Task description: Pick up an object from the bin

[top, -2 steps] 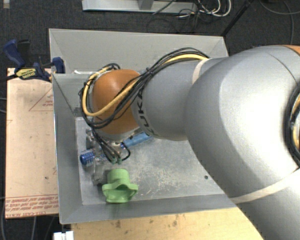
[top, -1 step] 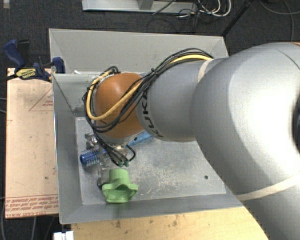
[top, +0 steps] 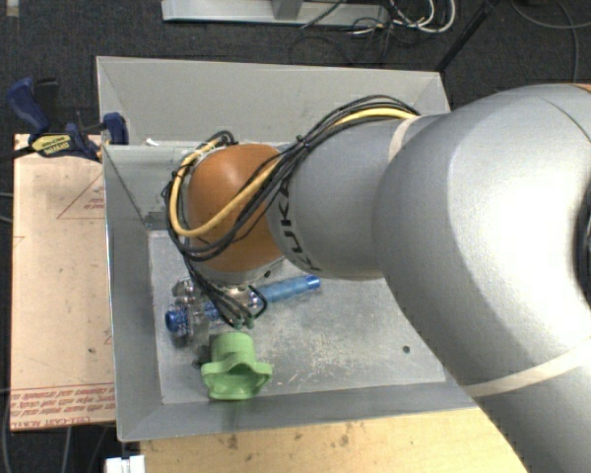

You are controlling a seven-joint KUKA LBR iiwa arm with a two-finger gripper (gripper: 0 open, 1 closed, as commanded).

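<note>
Camera view, looking down: the grey bin [top: 276, 101] holds a green plastic lump [top: 234, 366] with a flared top, lying near the front wall toward the left. A blue tube [top: 294, 286] lies flat near the middle of the floor, its left end hidden under the arm. A small blue piece [top: 176, 318] sits at the gripper's left side; whether it is a loose thing or part of the tool is hard to make out. The gripper [top: 209, 308] is low over the left part of the floor, just behind the green lump and beside the blue tube. It is mostly covered by the orange cover [top: 227, 215] and looped cables [top: 177, 215]. Whether it is open or closed cannot be told, nor whether it holds anything. The arm [top: 453, 225] reaches in from the right, cut off at the edge, with its wrist pointing down.
</note>
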